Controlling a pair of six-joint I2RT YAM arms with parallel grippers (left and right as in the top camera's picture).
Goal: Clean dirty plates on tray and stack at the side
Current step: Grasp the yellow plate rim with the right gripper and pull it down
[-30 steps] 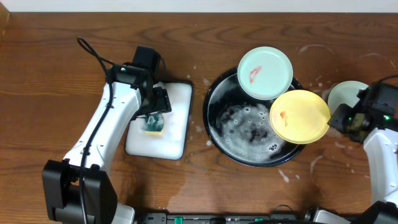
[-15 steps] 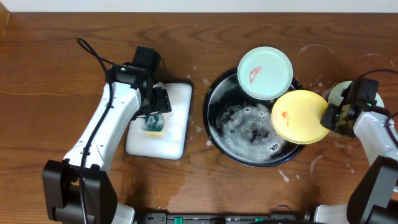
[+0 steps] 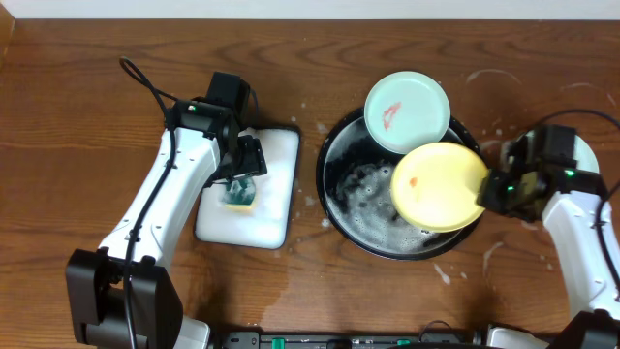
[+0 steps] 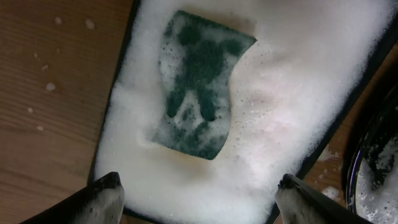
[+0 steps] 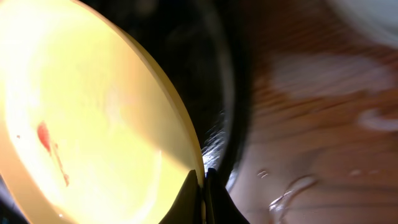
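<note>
The black tray [image 3: 339, 199] holds soapy foam. A mint-green plate [image 3: 407, 111] with a red smear rests on its far rim. My right gripper [image 3: 489, 191] is shut on the right rim of the yellow plate [image 3: 436, 186], which has a red smear and hangs tilted over the tray; the plate fills the left of the right wrist view [image 5: 93, 124], with the fingers [image 5: 202, 186] pinching its edge. A second mint-green plate [image 3: 584, 152] lies on the wood at the right, mostly hidden by the arm. My left gripper [image 4: 196, 186] is open above a green sponge [image 4: 199, 81].
A black-rimmed rectangular tray [image 3: 276, 184] full of white foam holds the sponge [image 3: 239, 197], left of the black tray. Whitish soapy streaks [image 3: 484, 78] mark the wood at the right. A black cable [image 3: 145, 82] runs along the left arm.
My right gripper has carried the yellow plate leftward, from over the tray's right rim to over its right half. The left arm has not moved.
</note>
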